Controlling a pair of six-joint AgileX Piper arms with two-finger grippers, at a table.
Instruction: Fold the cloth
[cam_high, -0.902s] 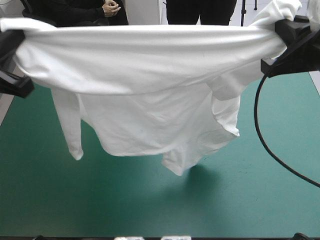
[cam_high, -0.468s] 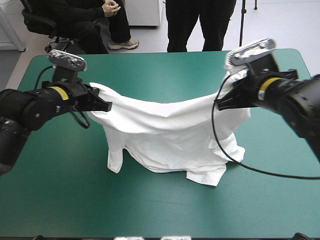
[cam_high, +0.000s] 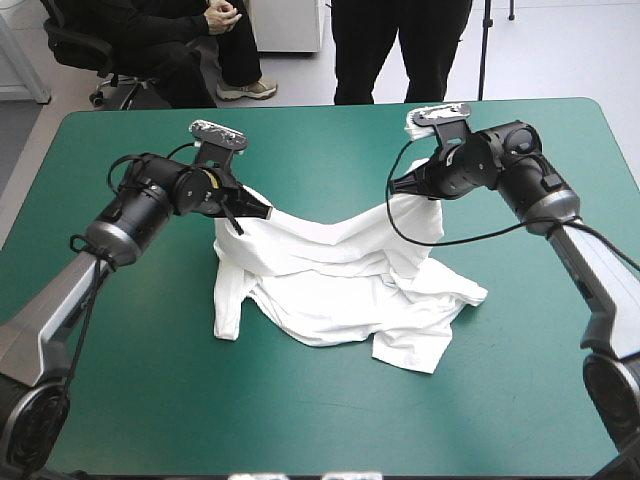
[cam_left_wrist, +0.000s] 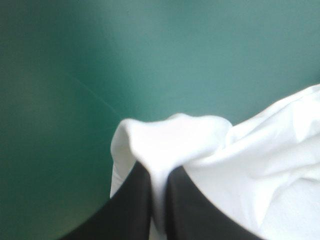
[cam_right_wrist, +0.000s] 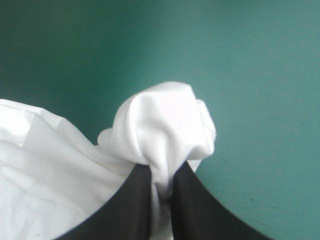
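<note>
So, progress check: I'd call this early days. The T-shirt (cam_high: 340, 290) is around the middle of the worktop (cam_high: 150, 400), half up and half down. The left tool (cam_high: 262, 212) and the right tool (cam_high: 398, 185) each pinch a bunch of it, well apart from each other, and the edge strung between them sags in a shallow curve. Everything below that edge is slumped on the worktop in a rumpled pile. One sleeve-ish bit hangs down on the left side and a corner pokes toward the near edge.

Both wrist views tell the same story. The black fingers (cam_left_wrist: 135, 210) are nearly together, with a thin wad of white cloth squeezed between them and a lump of it bulging out past the tips. So both tools are clamped on the T-shirt, not empty.

What's done: it's got two grips on it, and that looks like about it. I can't see a clean fold anywhere, no flat panel, no tidy edge. What's left, by my reckoning: lay it out flat and smooth, then do the real folds, sleeves in and body over, down to a neat bundle. That's most of the job.

Brands or writing: nothing. The cloth is plain white wherever it shows, with no print or tag I can make out, and there's nothing readable on the worktop either.
</note>
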